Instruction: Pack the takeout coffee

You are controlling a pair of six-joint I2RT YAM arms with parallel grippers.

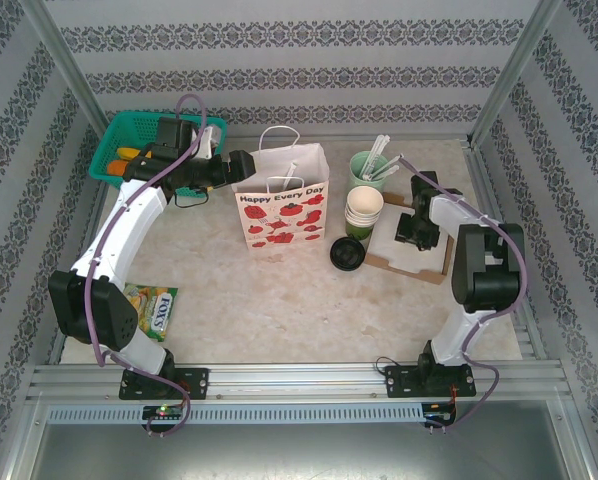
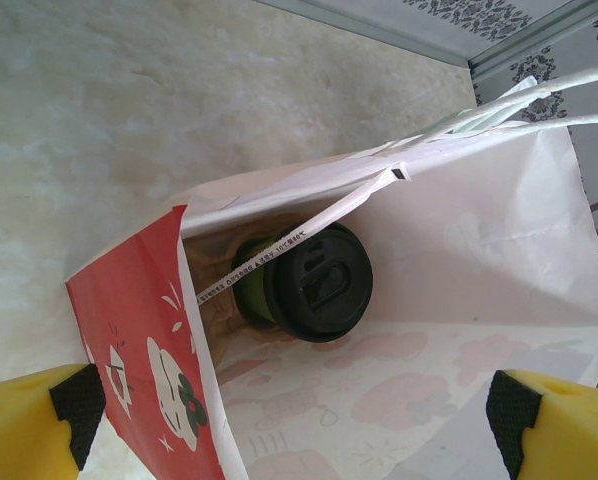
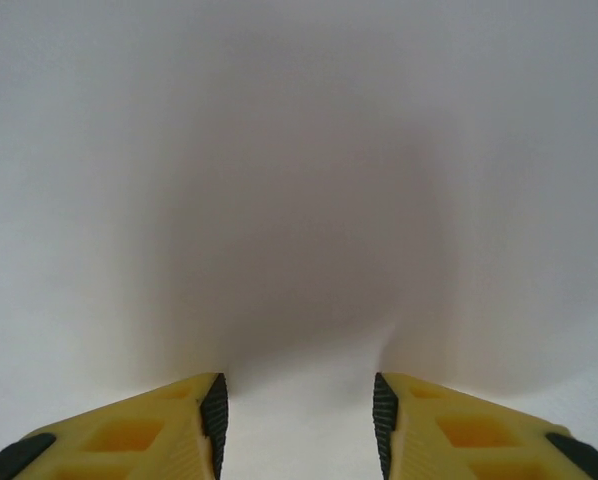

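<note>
We count: one black-lidded cup, one pile of black lids, one paper bag (image 1: 282, 205), one stack of lidless cups (image 1: 364, 210), one utensil cup (image 1: 369, 165), one green basket (image 1: 114, 135), one snack packet (image 1: 151, 308), one cardboard sheet (image 1: 384, 262).

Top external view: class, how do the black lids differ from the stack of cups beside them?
The black lids are loose; the stack of cups is lidless. The lids are dark, the stack mostly cream. The lids are flat and low; the stack nested and taller. Both are right of the paper bag.
</note>
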